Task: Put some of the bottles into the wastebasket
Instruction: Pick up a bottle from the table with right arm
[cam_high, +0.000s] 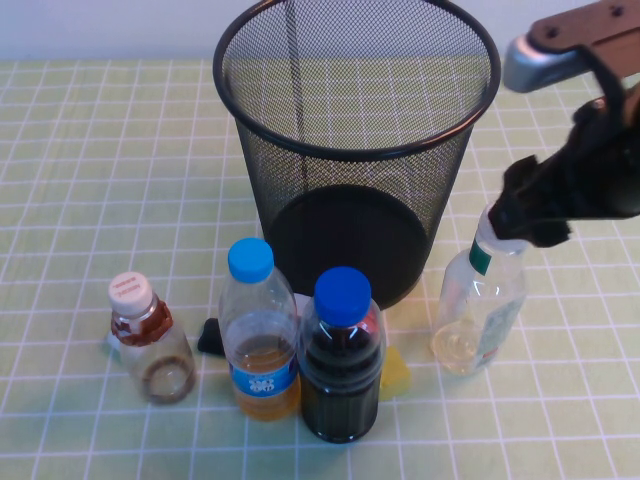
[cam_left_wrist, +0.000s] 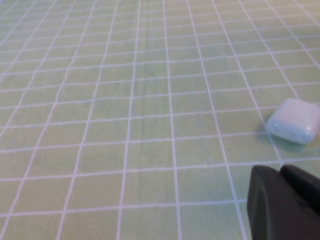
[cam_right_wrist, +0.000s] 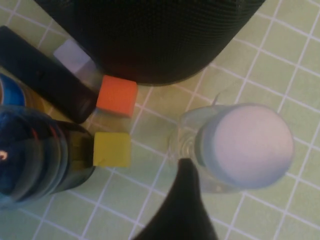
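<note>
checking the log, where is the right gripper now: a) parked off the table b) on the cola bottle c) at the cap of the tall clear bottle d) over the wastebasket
c: the right gripper sits at the top of the taller clear bottle, which stands upright on the table right of the wastebasket; the left gripper is low over bare tablecloth.

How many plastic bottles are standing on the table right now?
4: short pinkish-capped clear bottle at left, blue-capped amber-liquid bottle, blue-capped dark cola bottle, and taller green-banded clear bottle at right under the right tool. Left tool is elsewhere.

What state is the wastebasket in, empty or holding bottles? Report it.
Empty: through the wastebasket's open top only its bare black base shows. All four bottles stand outside on the table, the right gripper at the white-capped bottle's neck.
</note>
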